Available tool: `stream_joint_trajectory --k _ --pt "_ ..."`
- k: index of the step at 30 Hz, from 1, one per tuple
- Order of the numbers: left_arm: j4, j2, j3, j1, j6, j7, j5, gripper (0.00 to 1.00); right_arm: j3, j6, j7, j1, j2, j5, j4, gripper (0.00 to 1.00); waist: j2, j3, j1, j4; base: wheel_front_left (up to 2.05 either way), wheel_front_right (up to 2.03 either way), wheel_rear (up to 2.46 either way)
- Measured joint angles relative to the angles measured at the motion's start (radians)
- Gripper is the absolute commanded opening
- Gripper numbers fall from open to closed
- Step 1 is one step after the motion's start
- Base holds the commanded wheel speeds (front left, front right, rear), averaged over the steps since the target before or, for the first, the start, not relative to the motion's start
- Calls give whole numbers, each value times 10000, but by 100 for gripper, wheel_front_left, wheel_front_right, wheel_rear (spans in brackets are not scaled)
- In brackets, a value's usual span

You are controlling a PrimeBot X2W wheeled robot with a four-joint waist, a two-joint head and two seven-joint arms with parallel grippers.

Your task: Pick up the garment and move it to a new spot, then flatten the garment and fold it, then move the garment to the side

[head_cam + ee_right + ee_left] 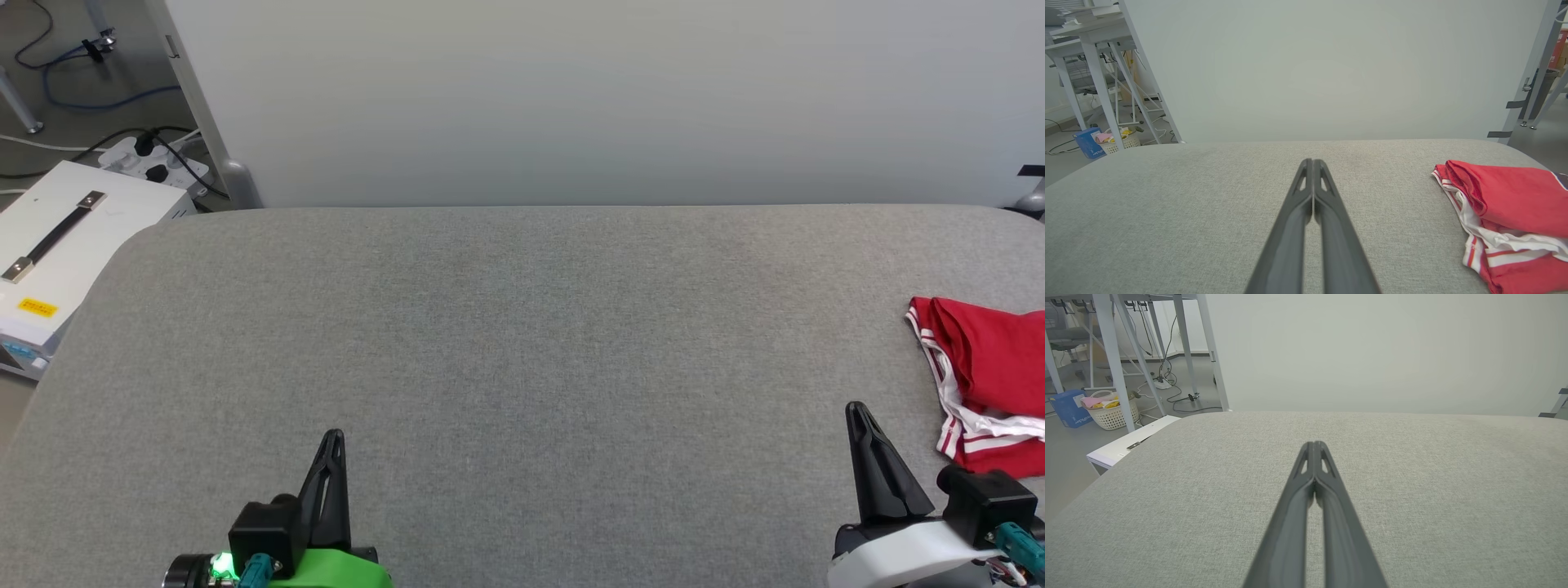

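Observation:
The garment is a red shirt with white and red-striped trim, lying folded in a bundle at the right edge of the grey table; its letters and number are hidden. In the right wrist view the garment sits to the right of my fingers. My right gripper is shut and empty near the table's front, just left of the garment and apart from it; the wrist view shows its tips pressed together. My left gripper is shut and empty at the front left, tips closed.
The grey padded table spreads wide between the grippers. A pale wall panel stands behind it. A white box and a power strip with cables lie off the table's left corner. Desk legs and a basket stand farther left.

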Motion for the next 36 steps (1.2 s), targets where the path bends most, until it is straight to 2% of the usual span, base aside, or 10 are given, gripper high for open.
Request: stream_joint_trajectory --k 36 --pt "-270 -15 267 -161 -4 832 267 0 -10 0 807 -138 165 -675 -144 0 0 143 0 -18 0 0 0"
